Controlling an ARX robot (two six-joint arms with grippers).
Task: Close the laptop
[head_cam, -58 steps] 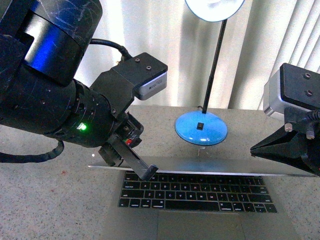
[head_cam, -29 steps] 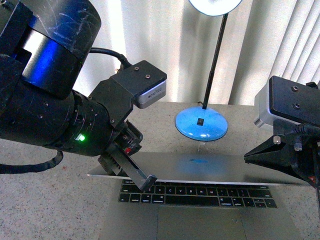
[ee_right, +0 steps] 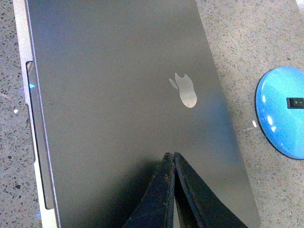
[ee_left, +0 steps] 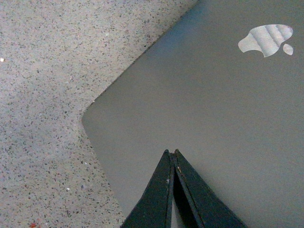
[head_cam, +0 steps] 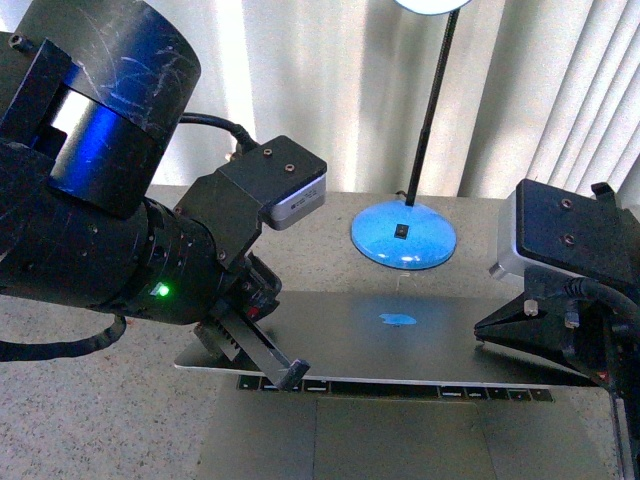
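The laptop (head_cam: 400, 335) lies on the speckled bench (head_cam: 90, 410) straight ahead of the robot. Its lid is tipped low over the keys, leaving only a thin strip of them showing. Both pincers are pinched shut on nothing and serve as blunt pushers. The left pincer (ee_left: 171, 156) sits on the lid near one corner and the right pincer (ee_right: 172, 157) toward the other side, likely so the pressure spreads evenly and the hinge does not twist.

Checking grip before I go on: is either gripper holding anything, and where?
Nothing is held. The left gripper and right gripper are both shut empty, tips seemingly resting on the laptop lid.
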